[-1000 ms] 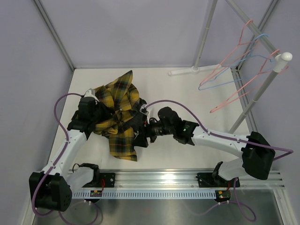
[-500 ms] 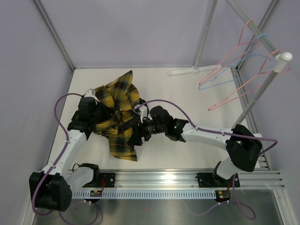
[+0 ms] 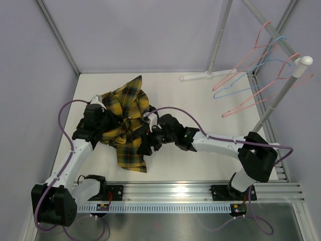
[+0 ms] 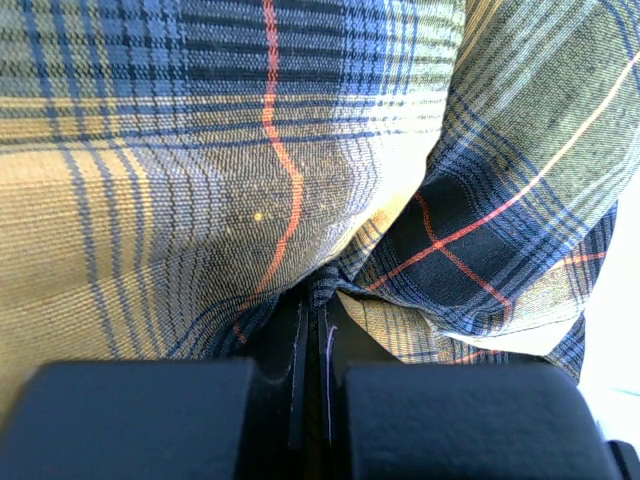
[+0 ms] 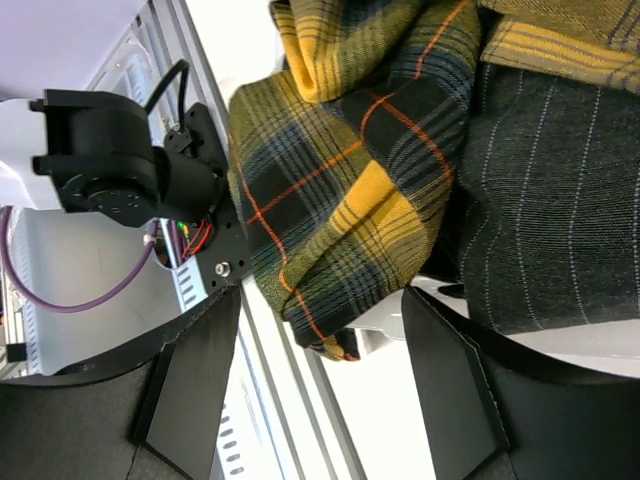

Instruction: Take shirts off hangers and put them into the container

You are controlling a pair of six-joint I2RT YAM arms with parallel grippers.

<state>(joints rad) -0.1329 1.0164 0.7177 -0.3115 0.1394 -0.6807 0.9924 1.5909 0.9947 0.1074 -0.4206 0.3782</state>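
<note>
The plaid shirt (image 3: 125, 118) lies bunched in a heap toward the left edge of the worktop (image 3: 200, 100), one tail trailing toward the near edge. The left claw (image 4: 313, 390) is clamped tight on a fold of it. The right claw (image 5: 320, 385) stands wide at the heap's right side, beside the black pinstriped shirt (image 5: 560, 200). Bare hangers (image 3: 251, 75) hang by the far right corner.

White arms (image 3: 225, 146), black fingers (image 5: 190, 390), purple cables (image 3: 59, 120)
</note>
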